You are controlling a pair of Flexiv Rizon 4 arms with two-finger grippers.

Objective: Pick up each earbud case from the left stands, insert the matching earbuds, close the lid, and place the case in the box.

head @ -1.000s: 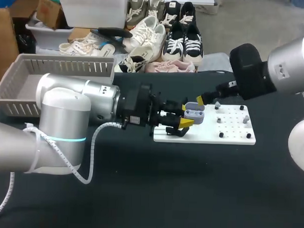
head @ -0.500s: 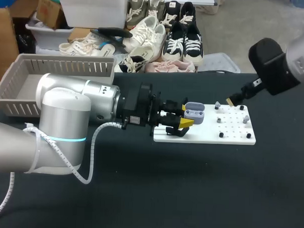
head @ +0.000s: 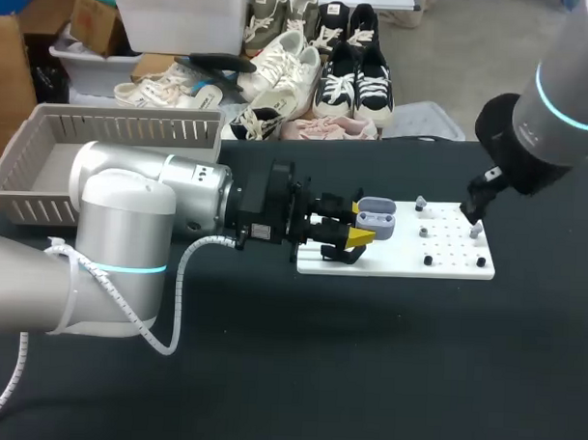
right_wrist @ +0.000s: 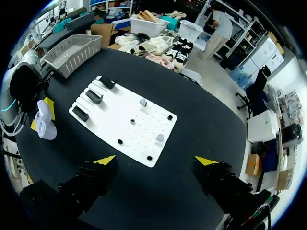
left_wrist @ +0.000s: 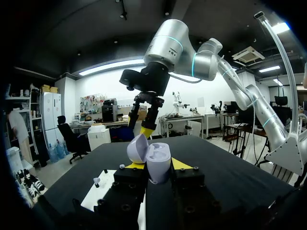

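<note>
A pale lavender earbud case [head: 376, 219] with its lid up sits between the yellow tips of my left gripper [head: 358, 222], which is shut on it above the left end of the white pegboard [head: 399, 262]. In the left wrist view the open case [left_wrist: 152, 157] stands upright in that gripper [left_wrist: 158, 165]. My right gripper [head: 473, 207] hangs open over the board's right end, with nothing between its fingers [right_wrist: 156, 160]. Two small grey earbuds [right_wrist: 143, 101] [right_wrist: 159, 137] stand on pegs on the board [right_wrist: 110, 127].
Three black stands [right_wrist: 94, 97] line the board's left end, and black pegs dot its right half. A grey slatted basket [head: 45, 158] stands at the table's far left. Dark tabletop lies in front of the board.
My right arm has drawn back from beside the held case to the right, and now points down over the board's right end. The left arm and case have not moved.
</note>
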